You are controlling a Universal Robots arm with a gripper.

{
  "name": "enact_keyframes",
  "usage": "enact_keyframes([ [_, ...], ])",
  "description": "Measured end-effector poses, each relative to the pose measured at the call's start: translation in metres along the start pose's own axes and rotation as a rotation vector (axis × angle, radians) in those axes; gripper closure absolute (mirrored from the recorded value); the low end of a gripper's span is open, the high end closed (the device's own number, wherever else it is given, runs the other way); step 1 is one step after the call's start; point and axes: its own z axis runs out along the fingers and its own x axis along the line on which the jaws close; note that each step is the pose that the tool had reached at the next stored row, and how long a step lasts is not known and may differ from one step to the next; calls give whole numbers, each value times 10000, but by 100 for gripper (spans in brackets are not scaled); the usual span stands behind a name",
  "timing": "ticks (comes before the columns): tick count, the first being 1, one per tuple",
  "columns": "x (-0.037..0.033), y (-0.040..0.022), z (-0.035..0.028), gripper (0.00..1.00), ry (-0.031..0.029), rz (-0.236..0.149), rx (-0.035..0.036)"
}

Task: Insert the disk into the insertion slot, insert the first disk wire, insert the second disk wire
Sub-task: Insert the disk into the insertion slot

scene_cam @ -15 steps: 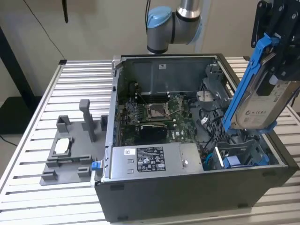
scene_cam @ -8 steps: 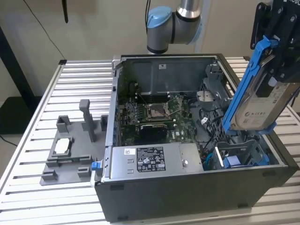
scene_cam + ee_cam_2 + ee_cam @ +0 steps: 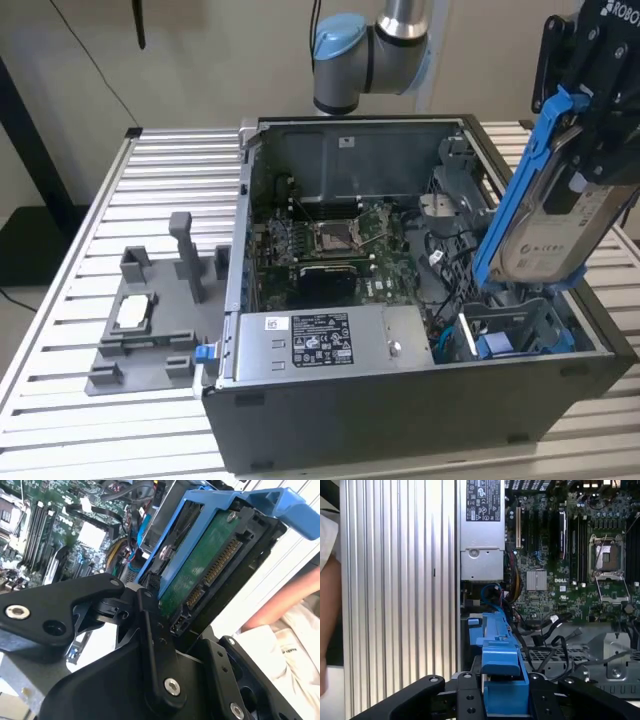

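My gripper is shut on the disk, a silver drive with a white label in a bright blue bracket. I hold it tilted, lower end down, just above the insertion slot, the grey metal cage at the case's front corner on the exterior view's right. In the first wrist view the blue bracket sits between my black fingers. The second wrist view shows the disk's green circuit board and connector edge. A blue cable lies in the case beside the cage.
The open dark case holds a motherboard and a grey labelled power-supply box. A grey fixture tray with posts sits on the slatted metal table at the exterior view's left. A person's arm is close to the table.
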Motion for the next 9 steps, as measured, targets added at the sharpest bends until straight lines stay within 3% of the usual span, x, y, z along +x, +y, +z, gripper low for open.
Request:
enact_keyframes([
  [9,6,-48,131,67,0,-1,0],
])
